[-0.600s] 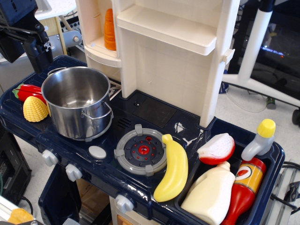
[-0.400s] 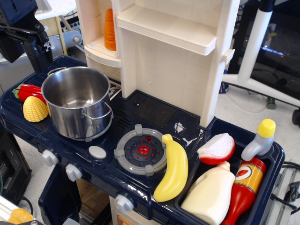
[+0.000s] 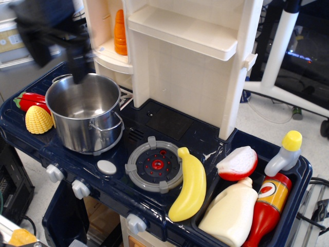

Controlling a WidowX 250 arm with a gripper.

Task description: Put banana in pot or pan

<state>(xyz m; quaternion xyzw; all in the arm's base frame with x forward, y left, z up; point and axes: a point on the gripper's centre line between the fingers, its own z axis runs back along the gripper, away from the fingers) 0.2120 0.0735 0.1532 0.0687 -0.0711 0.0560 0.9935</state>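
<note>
The yellow banana (image 3: 190, 188) lies on the dark blue toy stove top, just right of the round grey burner (image 3: 154, 165), near the front edge. The shiny steel pot (image 3: 87, 110) stands empty at the left of the stove. My gripper (image 3: 78, 69) is a dark, motion-blurred shape at the top left, above the pot's far rim and far from the banana. The blur hides how its jaws stand. It holds nothing that I can see.
A yellow corn cob (image 3: 38, 119) and a red pepper (image 3: 28, 99) lie left of the pot. The cream cabinet (image 3: 190, 62) rises behind, with an orange carrot (image 3: 120, 32) on its shelf. Bottles (image 3: 230, 212) and a red-and-white toy (image 3: 237, 163) fill the right tray.
My gripper has swung quickly to the right, from the far left edge to above the pot's back rim. The banana, the pot and the rest have not moved.
</note>
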